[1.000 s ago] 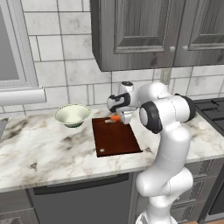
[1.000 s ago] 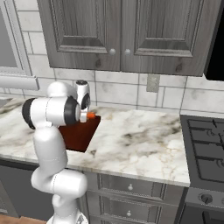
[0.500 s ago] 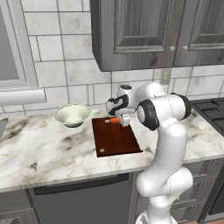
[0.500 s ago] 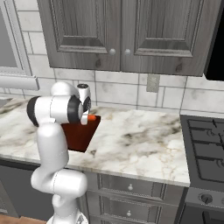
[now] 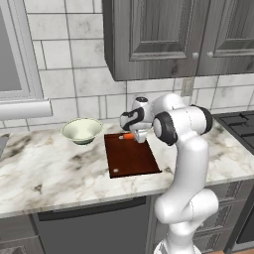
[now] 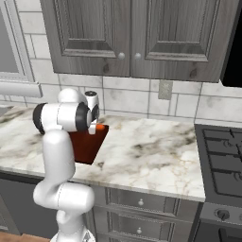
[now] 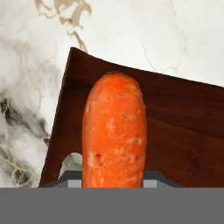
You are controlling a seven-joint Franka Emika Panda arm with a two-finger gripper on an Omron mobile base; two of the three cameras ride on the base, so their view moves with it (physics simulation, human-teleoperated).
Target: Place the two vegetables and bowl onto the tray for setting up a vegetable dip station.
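- Over the far end of the tray (image 5: 134, 159), the end effector (image 5: 133, 135) hangs low with the carrot (image 5: 128, 136) in it, jaws partly closed on the vegetable's body.
- From the hand view, the carrot (image 7: 114, 131) runs straight out ahead of the camera, blunt tip forward, with the tray (image 7: 183, 131) spread beneath and the slot handle showing near the bottom edge.
- Whether the carrot is touching the board yet or hovering just above it, I cannot tell.
- Handling call: this carrot looks stiff and light, with a rough matte skin, so it should not slip much; being round and tapered, it may well roll once let go.
- Best hold, I'd judge, is across the thicker middle, though the end effector seems to have it near one end.
- Bowl (image 5: 82, 130) sits on the marble surface (image 5: 44, 168) to the left of the tray, near it but apart, not yet moved.
- That bowl looks rigid and possibly fragile, with a flaring rim; pinching the rim wall seems the likely way in.
- From the right base view, the carrot (image 6: 100, 127) peeks out orange beside the wrist, above the tray (image 6: 90, 146).
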